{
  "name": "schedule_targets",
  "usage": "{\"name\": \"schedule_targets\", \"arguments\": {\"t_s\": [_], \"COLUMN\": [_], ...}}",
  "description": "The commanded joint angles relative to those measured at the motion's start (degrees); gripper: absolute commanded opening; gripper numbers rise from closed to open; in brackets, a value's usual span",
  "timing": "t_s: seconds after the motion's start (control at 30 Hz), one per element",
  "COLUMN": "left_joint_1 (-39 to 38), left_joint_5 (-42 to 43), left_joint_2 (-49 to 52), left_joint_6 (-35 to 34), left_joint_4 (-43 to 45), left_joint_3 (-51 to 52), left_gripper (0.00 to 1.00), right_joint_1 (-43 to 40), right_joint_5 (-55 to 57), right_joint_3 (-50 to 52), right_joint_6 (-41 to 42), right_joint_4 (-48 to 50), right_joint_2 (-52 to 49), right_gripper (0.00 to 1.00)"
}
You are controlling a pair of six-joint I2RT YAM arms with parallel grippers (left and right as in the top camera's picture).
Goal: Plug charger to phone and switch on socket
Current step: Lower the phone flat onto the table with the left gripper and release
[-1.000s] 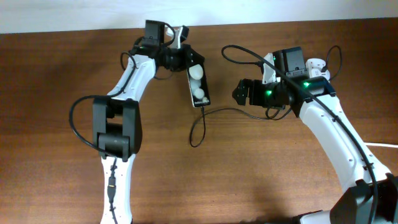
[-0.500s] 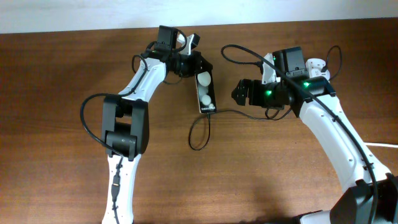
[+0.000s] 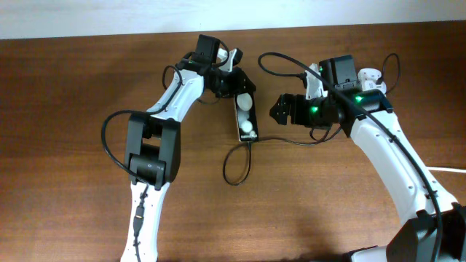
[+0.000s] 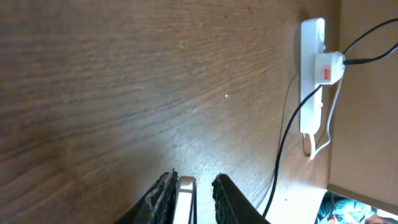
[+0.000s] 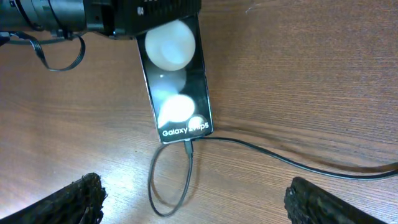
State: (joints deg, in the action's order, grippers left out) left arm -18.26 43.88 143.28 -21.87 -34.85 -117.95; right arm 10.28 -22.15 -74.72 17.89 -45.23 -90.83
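L pincer point(image 4: 193, 185) has slid phone point(image 5: 177, 81) rightward, charger point(image 5: 261, 152) plugged; now loosening slightly. R pincer point(image 5: 194, 188) wide, empty. Socket point(image 4: 311, 62) switch pending.

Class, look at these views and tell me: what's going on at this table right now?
The left gripper straddles one end of the phone, which is tilted up off the table. A gap beside one finger suggests a loose hold. The charger tip sits in the phone's lettered end. The right gripper hovers open beside the phone, holding nothing. The socket, with a white adapter in it, lies untouched.
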Motion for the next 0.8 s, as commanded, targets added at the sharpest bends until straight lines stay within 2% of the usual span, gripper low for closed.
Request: {"name": "schedule_targets", "arguments": {"t_s": [0.0,0.03,0.1,0.13,0.17,0.23,0.27,0.3,0.43,0.67,0.7,0.77], "left_joint_1": [-0.5,-0.5,-0.5,-0.5,-0.5,-0.5,-0.5,-0.5,-0.5,-0.5,-0.5,-0.5], "left_joint_5": [-1.3,-1.3,-1.3,-1.4,-1.7,-1.7,-1.7,-1.7,-2.3,-12.7,-17.3,-21.3], "left_joint_2": [0.4,0.4,0.4,0.4,0.4,0.4,0.4,0.4,0.4,0.4,0.4,0.4], "left_joint_6": [0.5,0.5,0.5,0.5,0.5,0.5,0.5,0.5,-0.7,-6.2,-10.3,-14.8], "left_joint_4": [-0.9,-0.9,-0.9,-0.9,-1.0,-1.0,-1.0,-1.2,-2.2,-8.2,-10.8,-13.3], "left_joint_3": [-0.2,-0.2,-0.2,-0.2,-0.2,-0.2,-0.2,-0.2,-0.2,-0.2,-0.2,-0.2], "left_gripper": [0.2,0.24,0.47,0.52,0.68,0.76,0.9,0.99,0.99,0.99,0.99,0.99], "right_joint_1": [0.3,0.3,0.3,0.3,0.3,0.3,0.3,0.3,0.3,0.3,0.3,0.3], "right_joint_5": [-0.6,-0.6,-0.6,-0.6,-0.6,-0.6,-0.6,-0.6,-0.8,-0.8,-1.3,-1.4], "right_joint_3": [0.3,0.3,0.3,0.3,0.3,0.3,0.3,0.3,0.3,0.3,0.3,0.3], "right_joint_6": [-0.5,-0.5,-0.5,-0.5,-0.5,-0.5,-0.5,-0.5,-0.5,-0.5,-0.5,-0.5], "right_joint_4": [-0.1,-0.1,-0.1,-0.1,-0.2,-0.2,-0.3,-0.3,-0.3,-0.3,-0.3,-0.5], "right_joint_2": [0.2,0.2,0.2,0.2,0.2,0.2,0.2,0.2,0.2,0.2,0.2,0.2], "right_gripper": [0.96,0.96,0.96,0.96,0.96,0.96,0.96,0.96,0.96,0.96,0.96,0.96]}}
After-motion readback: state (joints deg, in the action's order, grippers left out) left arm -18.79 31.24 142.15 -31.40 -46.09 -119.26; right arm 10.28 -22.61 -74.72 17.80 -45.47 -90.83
